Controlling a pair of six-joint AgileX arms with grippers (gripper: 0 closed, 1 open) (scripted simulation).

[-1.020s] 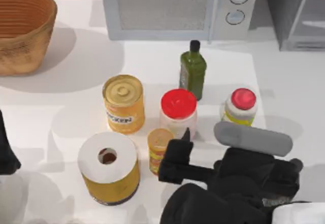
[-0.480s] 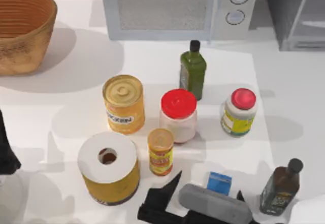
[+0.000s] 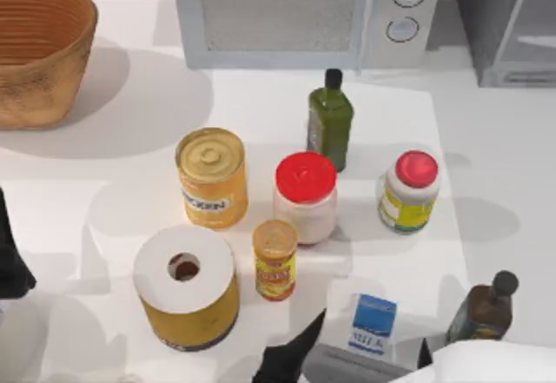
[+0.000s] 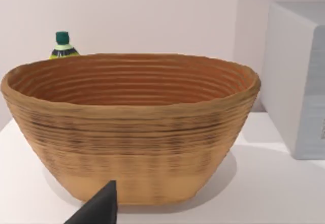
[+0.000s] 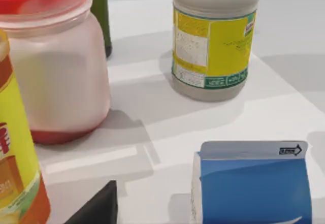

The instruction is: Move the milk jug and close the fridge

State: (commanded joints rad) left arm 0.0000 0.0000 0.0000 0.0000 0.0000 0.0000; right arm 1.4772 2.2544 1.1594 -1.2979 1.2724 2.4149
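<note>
White table (image 3: 104, 183) crowded with jars, milk jug (image 3: 373, 324) upright near front edge, right gripper (image 3: 347, 367) grip state unclear

fridge (image 3: 508, 23) cropped, right end effector (image 3: 347, 361) cropped

The counter (image 3: 104, 183) looks smooth, matt white. At its far left corner the basket (image 3: 39, 49) is coarse woven wicker, ribbed in rings inside. The milk jug (image 3: 372, 324) near the front edge reads as matt card, blue over white. The yellow can (image 3: 211, 177) has a shiny metal lid and a paper label. The red-lidded jar (image 3: 306, 197) looks like cloudy plastic, and the green bottle (image 3: 329, 122) glossy glass. The right claw (image 3: 347, 366) is matt black.
</note>
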